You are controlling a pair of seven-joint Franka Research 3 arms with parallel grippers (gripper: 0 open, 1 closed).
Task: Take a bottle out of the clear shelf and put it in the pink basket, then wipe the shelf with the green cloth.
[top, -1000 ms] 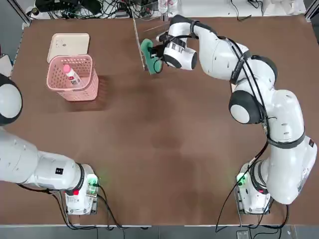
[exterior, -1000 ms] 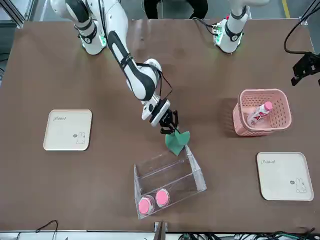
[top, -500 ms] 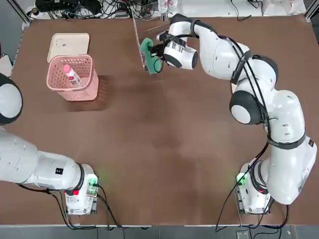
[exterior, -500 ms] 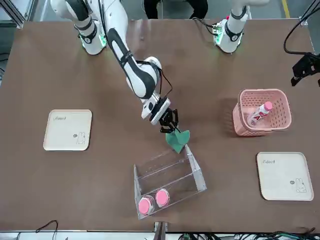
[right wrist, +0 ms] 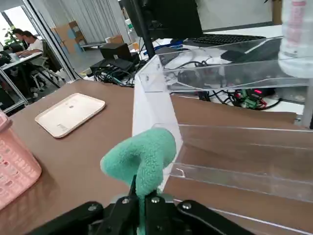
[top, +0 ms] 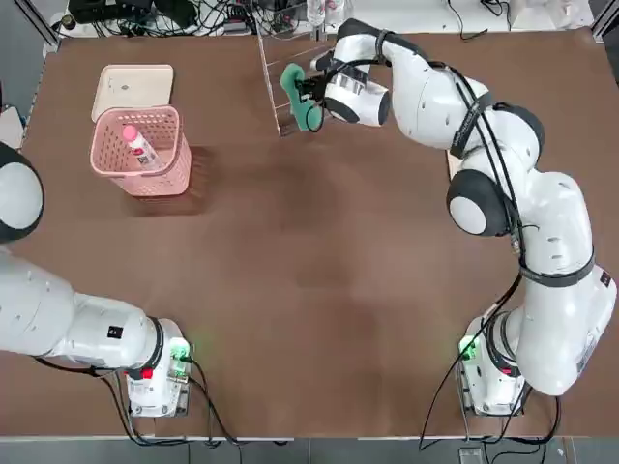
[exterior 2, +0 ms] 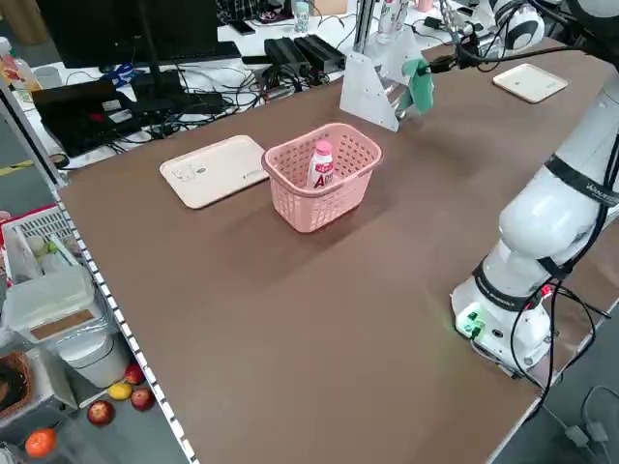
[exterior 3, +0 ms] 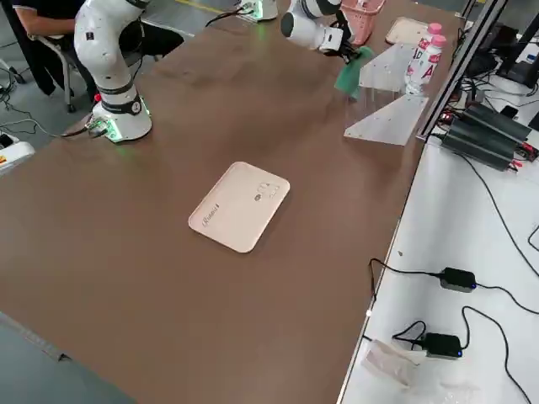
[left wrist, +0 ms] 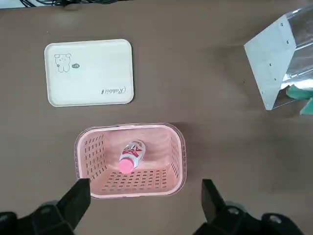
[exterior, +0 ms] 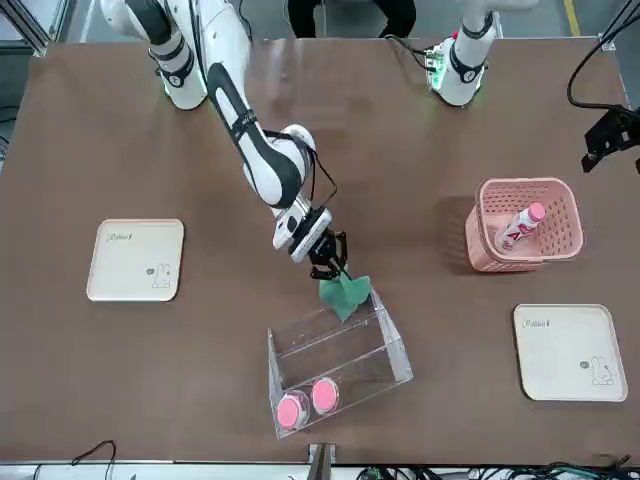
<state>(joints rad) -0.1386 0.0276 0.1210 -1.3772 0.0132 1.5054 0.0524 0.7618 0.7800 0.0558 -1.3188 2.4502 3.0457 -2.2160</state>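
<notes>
My right gripper (top: 311,97) is shut on the green cloth (top: 298,89), which bunches up against the front edge of the clear shelf (top: 270,77) beside its left side wall. In the right wrist view the cloth (right wrist: 142,159) sits just before the shelf's lowest tier (right wrist: 230,149). The bottle (top: 138,145) lies tilted inside the pink basket (top: 147,176). My left gripper (left wrist: 145,200) hovers open above the basket (left wrist: 132,187), holding nothing.
Two other pink-capped bottles (exterior: 308,403) stand at the shelf's (exterior: 340,360) far end. One cream tray (top: 133,89) lies just behind the basket, another (exterior: 136,260) lies on the robot's right side. Cables and equipment line the table's far edge.
My right gripper has carried the green cloth away from the robot, still in front of the shelf's side wall. The left arm has not moved.
</notes>
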